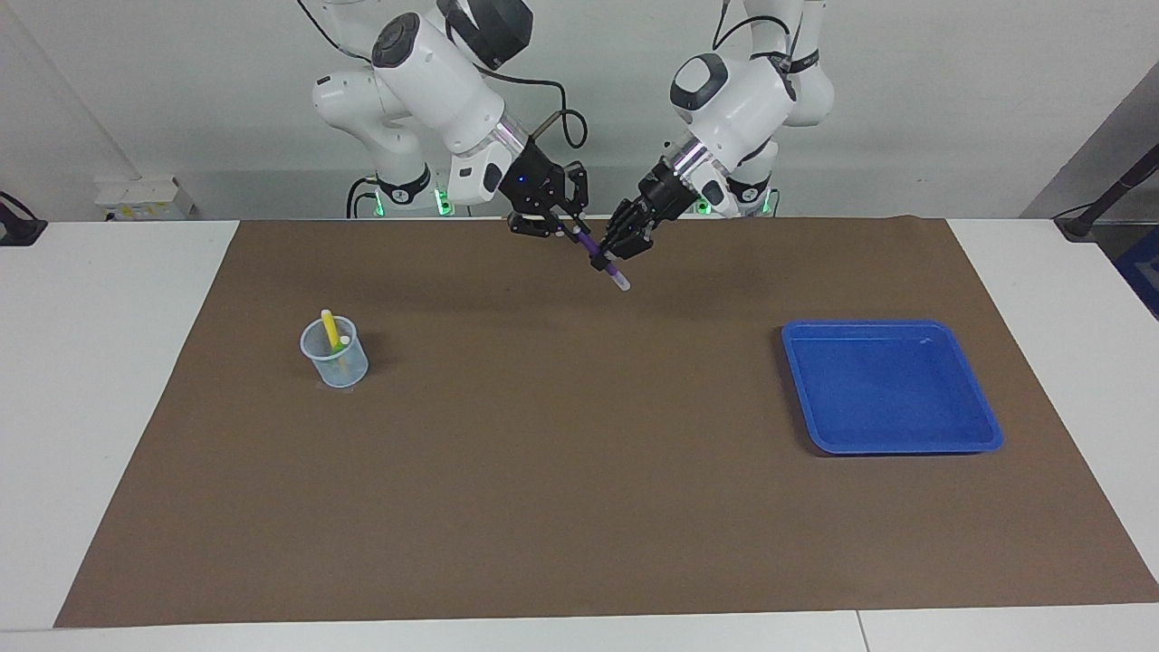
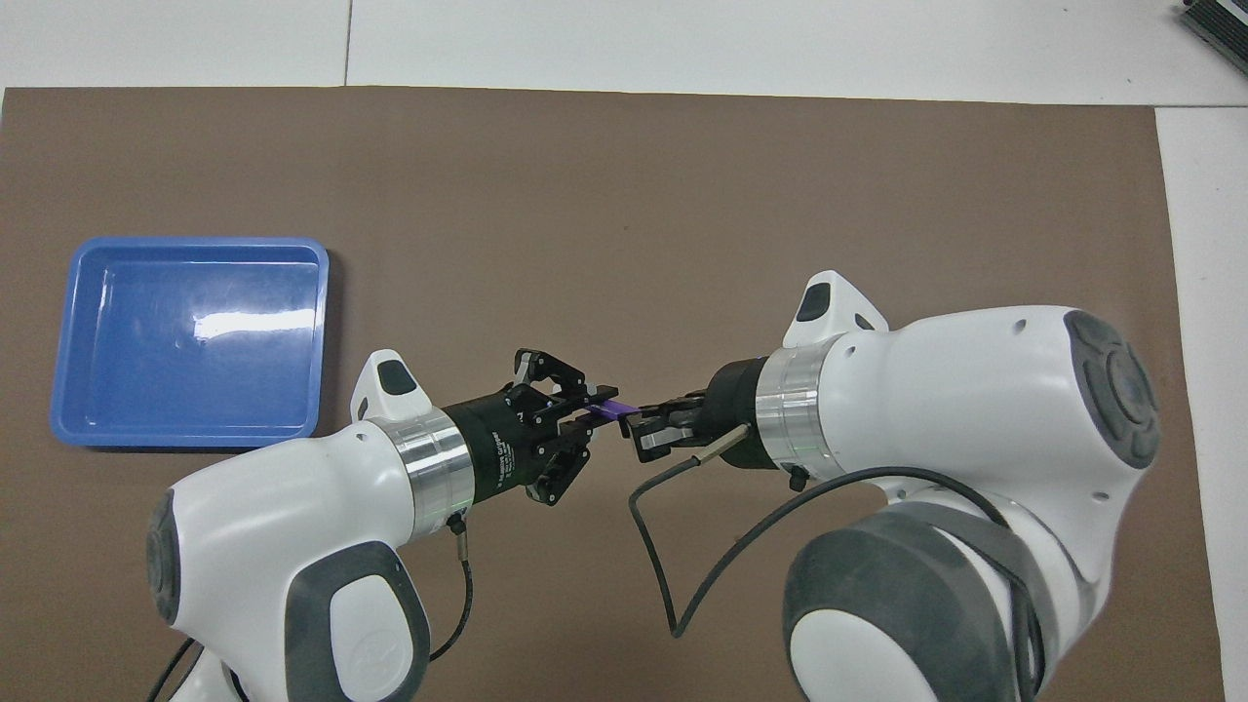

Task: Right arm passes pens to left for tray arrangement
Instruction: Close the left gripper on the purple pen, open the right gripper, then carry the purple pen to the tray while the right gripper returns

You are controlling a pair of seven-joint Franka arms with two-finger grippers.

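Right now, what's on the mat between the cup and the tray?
Nothing: the facing view shows bare brown mat from the cup to the blue tray.

Both arms [image 2: 975, 390] are white-shelled with grey joint caps, silver wrist rings, black grippers [image 1: 543, 204], loose black cables, and apparently white lettering on one gripper body.

Green pen [image 1: 337, 349] perhaps hidden in cup [image 1: 335, 358]
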